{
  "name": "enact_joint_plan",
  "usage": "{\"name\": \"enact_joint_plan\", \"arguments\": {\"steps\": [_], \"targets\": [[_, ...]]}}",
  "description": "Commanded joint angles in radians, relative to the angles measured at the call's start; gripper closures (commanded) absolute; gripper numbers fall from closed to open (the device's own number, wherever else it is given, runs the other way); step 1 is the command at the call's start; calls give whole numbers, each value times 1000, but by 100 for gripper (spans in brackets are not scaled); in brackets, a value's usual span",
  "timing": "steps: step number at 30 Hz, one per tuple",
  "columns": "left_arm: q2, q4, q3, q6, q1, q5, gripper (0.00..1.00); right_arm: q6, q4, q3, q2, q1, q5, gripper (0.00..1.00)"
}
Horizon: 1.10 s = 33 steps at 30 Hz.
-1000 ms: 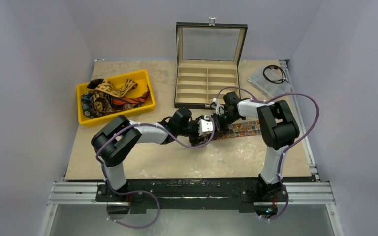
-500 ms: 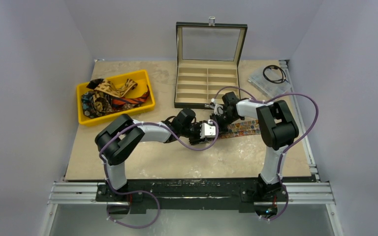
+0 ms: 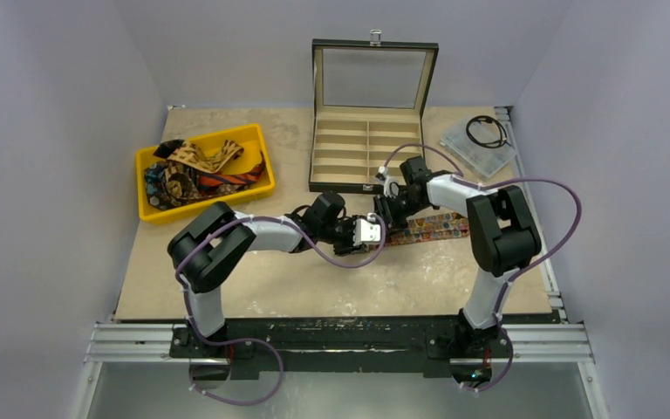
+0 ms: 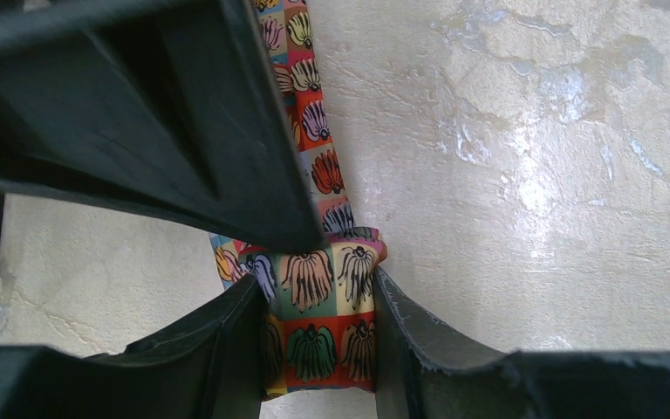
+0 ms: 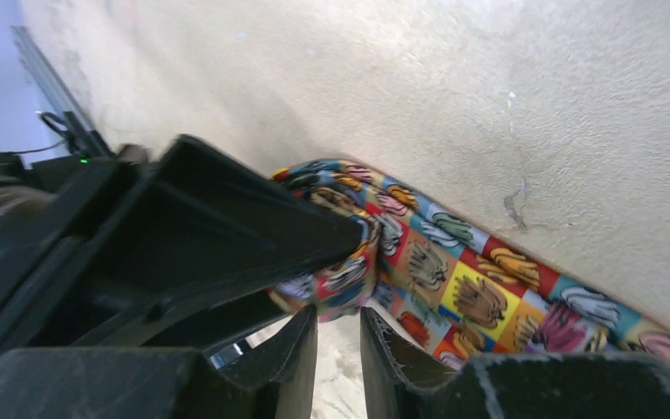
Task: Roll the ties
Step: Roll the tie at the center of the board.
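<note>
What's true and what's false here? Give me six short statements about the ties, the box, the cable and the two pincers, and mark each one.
1. The floral tie lies on the table between the two arms. True.
2. The box is closed. False: its lid stands up, open.
3. The other ties are piled in the yellow bin. True.
4. The right pincer is clamped on the floral tie. False: its fingers stand apart with nothing between them.
5. The left pincer has the floral tie's rolled end between its fingers. True.
6. The black cable lies in the yellow bin. False: it lies at the far right corner of the table.
</note>
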State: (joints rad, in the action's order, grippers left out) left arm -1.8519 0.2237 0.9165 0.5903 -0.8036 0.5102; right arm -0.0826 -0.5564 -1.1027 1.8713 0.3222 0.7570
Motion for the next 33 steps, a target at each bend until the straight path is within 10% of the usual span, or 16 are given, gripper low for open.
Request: {"name": "enact_joint_plan", "arguments": {"steps": [1, 22, 33], "targets": [[-41, -117, -52, 11, 19, 7, 92, -2, 27, -15, -86, -41, 81, 74], [97, 28, -85, -323, 114, 55, 91, -1, 54, 32, 112, -40, -220, 83], [31, -140, -69, -224, 108, -61, 89, -1, 62, 102, 2, -5, -142, 78]]}}
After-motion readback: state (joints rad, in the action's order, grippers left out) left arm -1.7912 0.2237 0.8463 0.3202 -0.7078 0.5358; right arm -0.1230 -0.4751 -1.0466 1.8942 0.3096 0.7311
